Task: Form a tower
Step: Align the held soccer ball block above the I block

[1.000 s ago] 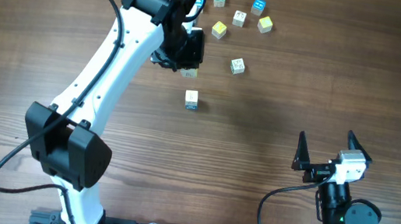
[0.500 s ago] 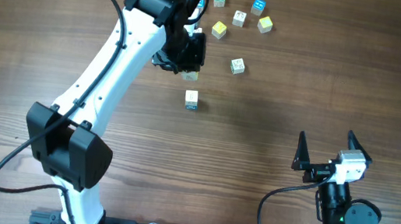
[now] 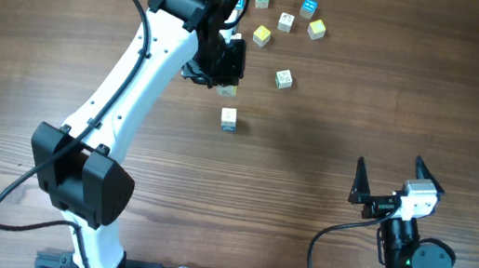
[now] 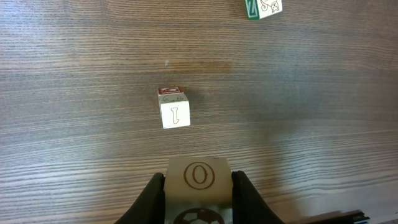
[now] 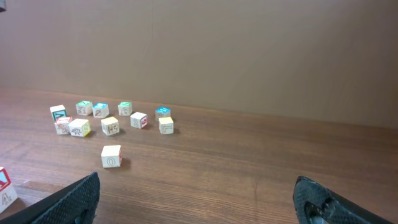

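Wooden table (image 3: 397,81), two arms, one tower, scattered letter cubes.
Two arms are seen from overhead: the white left arm (image 3: 134,82) is stretched to the upper middle, the dark right arm (image 3: 410,257) is folded at lower right. The left gripper (image 4: 198,190) is closed on one "O" cube (image 4: 198,175), a pinch made plain only by the left wrist view; the right gripper (image 3: 389,164) is held spread wide. One tower (image 3: 228,119) is placed just below the left gripper, left of frame centre, apart from the pinched cube; its cubes cannot be counted. About eleven loose cubes (image 3: 285,21) are scattered at upper middle, some hidden by the left arm. A brown wall (image 5: 249,50) is shown only by the right wrist view.
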You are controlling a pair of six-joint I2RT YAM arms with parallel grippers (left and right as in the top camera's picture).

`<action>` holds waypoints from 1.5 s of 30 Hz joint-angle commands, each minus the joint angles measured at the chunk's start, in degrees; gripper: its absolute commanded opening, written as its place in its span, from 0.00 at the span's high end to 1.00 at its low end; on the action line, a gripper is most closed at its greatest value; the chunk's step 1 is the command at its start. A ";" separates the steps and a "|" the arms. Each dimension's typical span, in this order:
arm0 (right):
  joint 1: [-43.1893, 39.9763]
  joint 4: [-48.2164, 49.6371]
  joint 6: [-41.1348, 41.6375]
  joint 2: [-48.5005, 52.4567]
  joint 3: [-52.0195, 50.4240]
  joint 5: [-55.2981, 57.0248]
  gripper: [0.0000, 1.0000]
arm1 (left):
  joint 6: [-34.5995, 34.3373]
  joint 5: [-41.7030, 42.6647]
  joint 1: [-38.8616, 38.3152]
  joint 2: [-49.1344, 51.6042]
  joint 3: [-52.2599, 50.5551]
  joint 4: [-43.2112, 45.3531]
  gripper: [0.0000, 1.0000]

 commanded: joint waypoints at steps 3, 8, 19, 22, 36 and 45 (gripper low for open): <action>-0.22 0.31 0.83 -0.46 -0.07 -0.68 0.00 | -0.76 -0.79 -0.26 -0.63 -0.55 -0.22 0.96; -0.22 0.31 0.85 -0.46 -0.07 -0.68 0.00 | -0.76 -0.79 -0.26 -0.63 -0.55 -0.24 0.96; -0.22 0.31 0.83 -0.46 -0.07 -0.68 0.00 | -2.23 -1.66 -2.25 -0.59 -4.44 0.70 0.96; -0.22 0.31 0.85 -0.46 -0.07 -0.68 0.00 | -5.75 -4.85 -2.91 -0.55 -6.32 1.79 0.96; -0.22 0.31 0.83 -0.46 -0.07 -0.68 0.00 | -10.01 -9.14 -5.86 -0.52 -8.79 5.20 0.96; -0.22 0.31 0.81 -0.46 -0.07 -0.68 0.00 | -10.01 -9.11 -5.88 -0.52 -8.79 5.18 0.96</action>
